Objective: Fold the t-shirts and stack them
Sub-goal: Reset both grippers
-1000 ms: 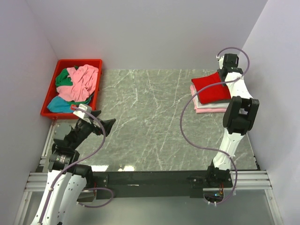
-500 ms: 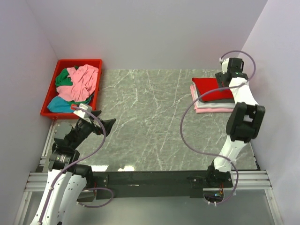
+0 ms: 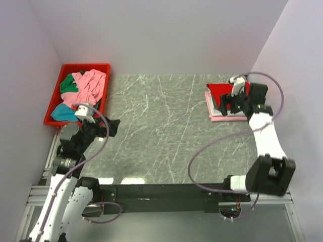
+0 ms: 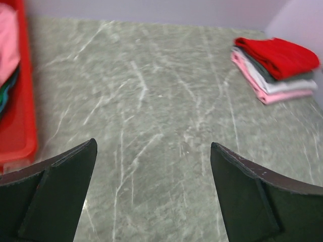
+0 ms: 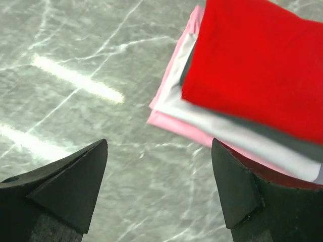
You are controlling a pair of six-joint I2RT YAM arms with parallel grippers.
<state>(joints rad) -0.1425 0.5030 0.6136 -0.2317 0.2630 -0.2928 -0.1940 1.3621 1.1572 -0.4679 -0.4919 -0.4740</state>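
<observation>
A folded stack of t-shirts (image 3: 225, 117) lies at the back right of the table: a red tee (image 3: 218, 91) on top, then dark grey, white and pink. My right gripper (image 3: 222, 106) hovers over the stack's near-left edge, open and empty. In the right wrist view the red tee (image 5: 262, 65) tops the white (image 5: 217, 126) and pink (image 5: 174, 126) layers, just beyond the gripper (image 5: 160, 146). My left gripper (image 3: 113, 126) is open and empty above the table's left side, beside the bin. It (image 4: 154, 146) faces the far stack (image 4: 275, 63).
A red plastic bin (image 3: 53, 107) at the back left holds loose pink (image 3: 90, 85), green (image 3: 68, 84) and teal (image 3: 62, 112) tees. Its red wall (image 4: 22, 121) is at the left of the left wrist view. Grey walls close in the marble table (image 3: 161, 131).
My right arm has swung out to the right, and its gripper has come from behind the stack to its near-left edge. My left arm has shifted and turned slightly.
</observation>
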